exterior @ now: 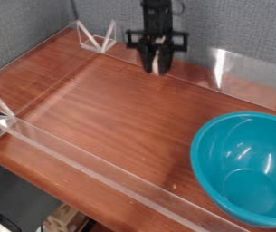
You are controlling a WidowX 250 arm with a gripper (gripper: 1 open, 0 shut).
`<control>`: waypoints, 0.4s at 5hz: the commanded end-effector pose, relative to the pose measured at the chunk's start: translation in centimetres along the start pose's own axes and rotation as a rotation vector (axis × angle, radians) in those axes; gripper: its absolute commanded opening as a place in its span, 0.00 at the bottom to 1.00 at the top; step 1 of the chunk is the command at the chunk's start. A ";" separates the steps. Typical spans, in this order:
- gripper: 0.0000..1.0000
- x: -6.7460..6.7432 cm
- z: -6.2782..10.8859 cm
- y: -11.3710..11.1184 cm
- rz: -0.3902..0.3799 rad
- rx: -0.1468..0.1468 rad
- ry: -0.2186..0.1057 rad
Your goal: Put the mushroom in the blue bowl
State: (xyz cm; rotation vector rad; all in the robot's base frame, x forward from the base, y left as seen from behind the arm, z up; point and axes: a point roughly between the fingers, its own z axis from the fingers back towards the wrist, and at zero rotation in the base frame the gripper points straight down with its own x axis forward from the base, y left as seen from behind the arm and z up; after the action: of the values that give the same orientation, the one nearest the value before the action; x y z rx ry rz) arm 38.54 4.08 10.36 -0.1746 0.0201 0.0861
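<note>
Gripper (159, 65): points straight down near the tabletop's far edge, fingers pinched narrow on a small pale thing, apparently the mushroom (162, 65).
Mushroom: mostly hidden between the fingers; its long axis cannot be told.
Bowl (249, 168): upright, mouth up, at the tabletop's (116, 109) near right corner, well apart from the gripper.

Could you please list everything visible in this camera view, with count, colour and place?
blue bowl: one, teal-blue, glossy, empty, at the table's right front.
mushroom: one, only a pale sliver shows between the fingertips, lifted above the table's far side.
table: one, reddish-brown wood.
clear barrier: low transparent walls along the table's edges, with triangular clear supports at the far and left corners.
backdrop: grey, behind the table.
gripper: one, black, pointing down at the far centre, shut on the mushroom.
</note>
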 end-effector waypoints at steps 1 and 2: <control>0.00 -2.1 6.3 -2.1 -0.058 -0.008 -0.129; 0.00 -4.2 7.8 -4.2 -0.118 -0.024 -0.146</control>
State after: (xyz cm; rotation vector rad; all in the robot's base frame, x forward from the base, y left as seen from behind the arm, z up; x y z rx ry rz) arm 35.02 0.86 16.69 -0.2008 -0.0697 -0.0151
